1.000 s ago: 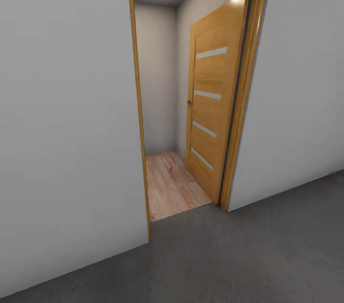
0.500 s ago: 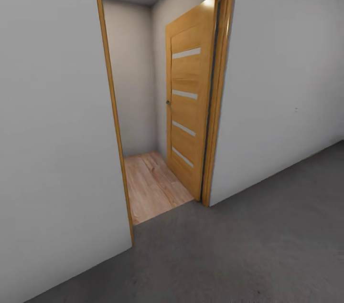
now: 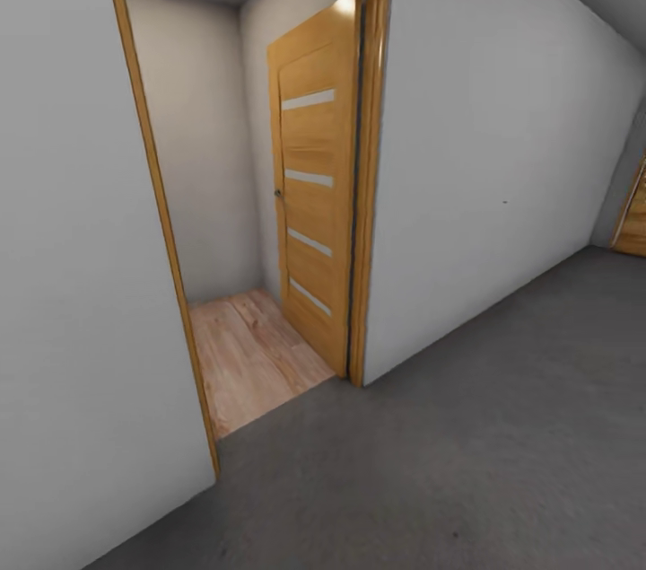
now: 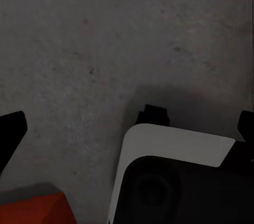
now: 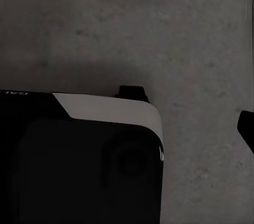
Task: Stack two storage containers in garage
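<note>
Looking down along the left arm: mottled dark grey concrete floor (image 4: pixel 106 49) spreads under everything. A white-and-black piece of the robot's body (image 4: pixel 174 176) sits over it, casting a soft shadow on the concrete. An orange-red corner of a storage container (image 4: pixel 37 209) pokes in beside it. Two dark fingertips show.

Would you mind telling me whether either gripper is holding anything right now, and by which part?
Neither gripper is holding anything. The left wrist view shows an orange-red container corner over the grey floor, but no grip on it is visible; the right wrist view shows nothing held.
</note>
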